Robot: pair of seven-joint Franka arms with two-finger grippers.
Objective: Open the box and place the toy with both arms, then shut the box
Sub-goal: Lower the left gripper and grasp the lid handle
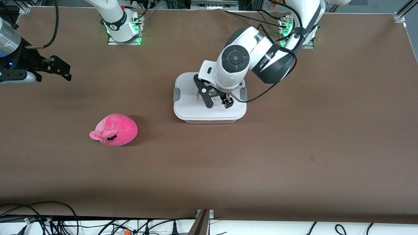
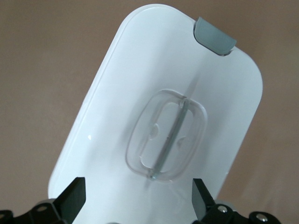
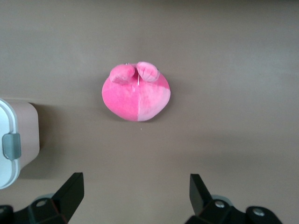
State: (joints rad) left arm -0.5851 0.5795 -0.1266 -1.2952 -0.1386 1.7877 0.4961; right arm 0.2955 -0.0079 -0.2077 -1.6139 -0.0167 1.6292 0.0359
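Both arms (image 1: 251, 49) wear glossy white shells with dark grey bands at the joints. The left arm's wrist housing shows a round dark grey cap with a ringed centre, and white lettering runs along the dark band at its 3 o'clock. Black cables loop along its links. Green lights glow at both bases (image 1: 124, 31). The right arm's end (image 1: 9, 39) has a silver cylinder and black bracket. Grippers are black, with angular fingers (image 2: 74, 200) and screw heads.

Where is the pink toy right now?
The toy lies on the table, nearer the front camera than the box, toward the right arm's end.
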